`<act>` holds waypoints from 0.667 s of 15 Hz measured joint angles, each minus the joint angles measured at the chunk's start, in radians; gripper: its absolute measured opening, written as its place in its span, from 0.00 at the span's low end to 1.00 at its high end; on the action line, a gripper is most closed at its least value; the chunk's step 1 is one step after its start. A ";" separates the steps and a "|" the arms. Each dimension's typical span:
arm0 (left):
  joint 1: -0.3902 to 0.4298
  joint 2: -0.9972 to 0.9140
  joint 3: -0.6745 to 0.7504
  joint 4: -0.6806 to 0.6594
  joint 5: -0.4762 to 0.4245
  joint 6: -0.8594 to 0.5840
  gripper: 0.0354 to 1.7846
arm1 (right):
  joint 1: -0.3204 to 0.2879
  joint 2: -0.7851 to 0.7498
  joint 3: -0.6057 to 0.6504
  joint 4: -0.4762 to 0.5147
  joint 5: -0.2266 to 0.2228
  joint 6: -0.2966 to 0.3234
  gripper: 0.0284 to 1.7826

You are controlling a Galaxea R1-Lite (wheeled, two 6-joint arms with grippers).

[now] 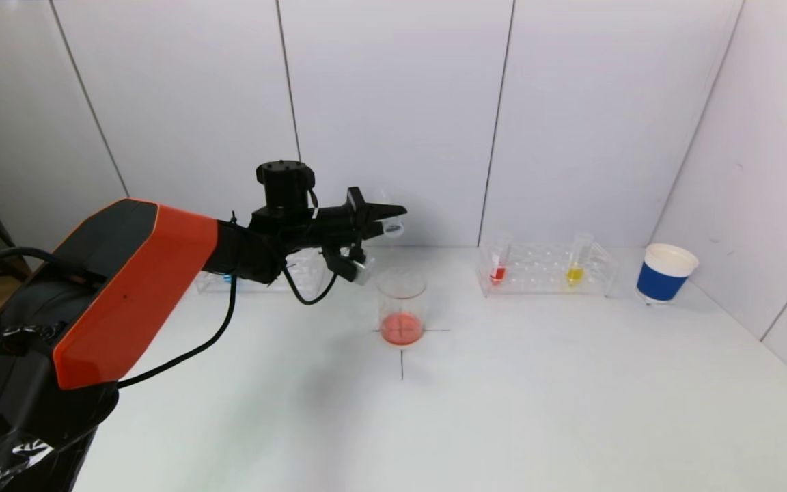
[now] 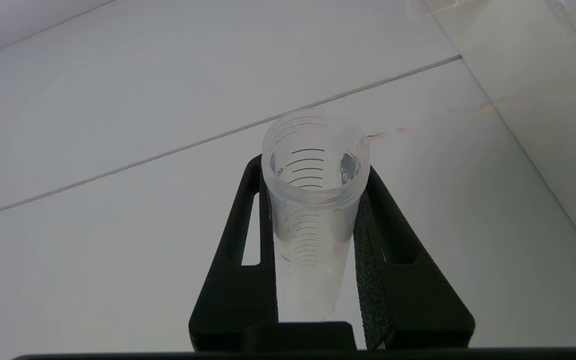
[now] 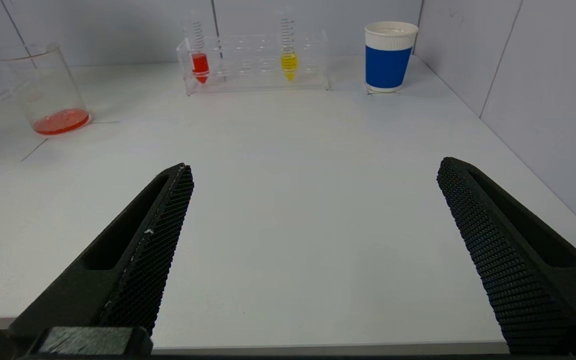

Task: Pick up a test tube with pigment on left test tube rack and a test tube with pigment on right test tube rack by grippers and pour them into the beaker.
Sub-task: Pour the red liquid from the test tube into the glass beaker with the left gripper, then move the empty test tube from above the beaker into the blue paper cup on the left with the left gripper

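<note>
Orange-shelled, the left arm (image 1: 127,273) fills the near corner of the head view, its left gripper (image 1: 383,222) clamped on a clear tube (image 1: 393,225) just above and behind the beaker (image 1: 402,307), which holds red liquid. Partly hidden behind the arm sits the left rack (image 1: 305,270); the right rack (image 1: 547,270) stands well to the other side with a red tube (image 1: 499,266) and a yellow tube (image 1: 576,265), a blue cup (image 1: 665,273) beside it.

From the left wrist, the fingers (image 2: 373,240) pinch the tube's graduated wall below its open mouth; it looks emptied.

From the right wrist, the right gripper (image 3: 313,190) hovers well above the table (image 3: 288,200) near its front edge, fingers spread wide, both filled tubes far ahead. Such tubes are likely light, rigid, smooth plastic, slippery when wet; a firm hold on the upper wall, above the pigment, would suit.
</note>
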 joint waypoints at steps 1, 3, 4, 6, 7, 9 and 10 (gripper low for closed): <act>-0.001 -0.003 0.000 0.000 0.001 0.003 0.24 | 0.000 0.000 0.000 0.000 0.000 0.000 1.00; -0.003 -0.005 0.000 0.000 0.006 0.005 0.24 | -0.001 0.000 0.000 0.000 0.000 0.000 1.00; -0.003 -0.005 0.001 0.000 0.008 0.005 0.24 | 0.000 0.000 0.000 0.000 0.000 0.000 1.00; -0.003 -0.005 0.001 0.000 0.009 0.005 0.24 | 0.000 0.000 0.000 0.000 0.000 0.000 1.00; -0.003 -0.005 0.004 -0.001 0.009 0.005 0.24 | 0.000 0.000 0.000 0.000 0.000 0.000 1.00; -0.004 -0.005 0.008 -0.001 0.010 0.005 0.24 | 0.000 0.000 0.000 0.000 0.000 0.000 1.00; -0.004 -0.005 0.010 -0.001 0.010 0.005 0.24 | 0.000 0.000 0.000 0.000 0.000 0.000 1.00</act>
